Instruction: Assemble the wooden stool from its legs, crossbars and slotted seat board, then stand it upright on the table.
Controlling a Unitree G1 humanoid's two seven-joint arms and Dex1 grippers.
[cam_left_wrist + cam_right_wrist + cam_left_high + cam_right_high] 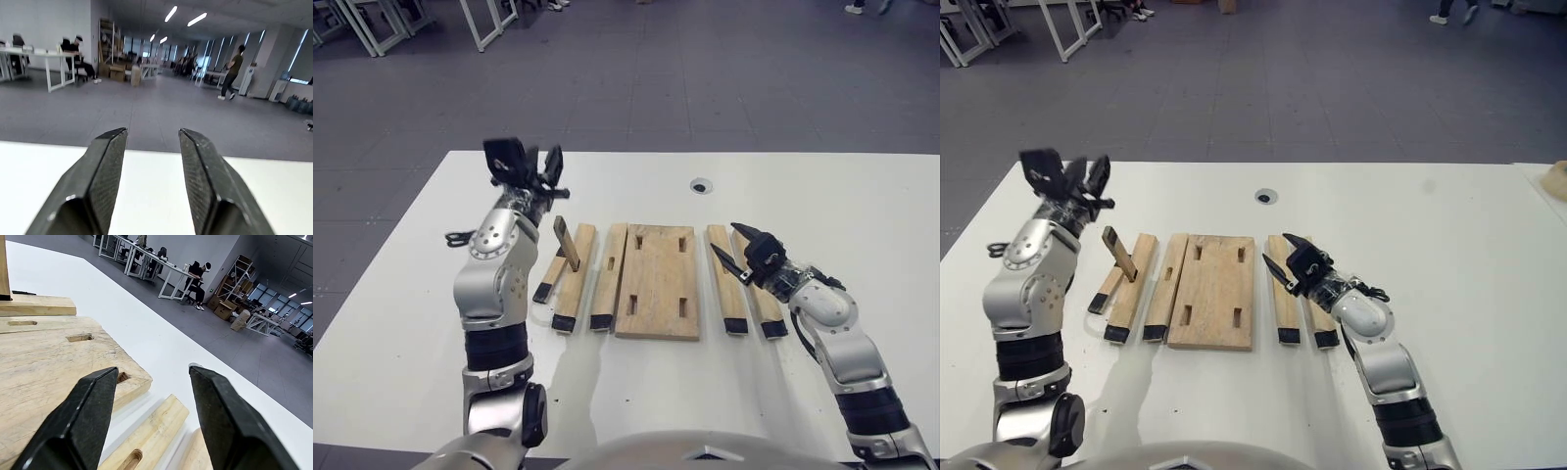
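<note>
The slotted seat board (656, 281) lies flat in the middle of the white table (862, 206). Left of it lie three legs with black ends (608, 275), and a short wooden piece (567, 244) sticks up tilted from the outer pair. Right of the board lie two more legs (725, 278). My left gripper (533, 166) is raised above the table's far left part, open and empty, pointing away toward the room (151, 142). My right gripper (732, 247) hangs open just over the far ends of the right legs, with the board's corner (49, 352) and a leg (146, 440) beneath it.
A round cable hole (702, 185) sits in the table behind the board. A small black cable loop sticks out from my left arm. The tabletop to the right and the front of the parts is bare. Beyond the far edge is grey floor.
</note>
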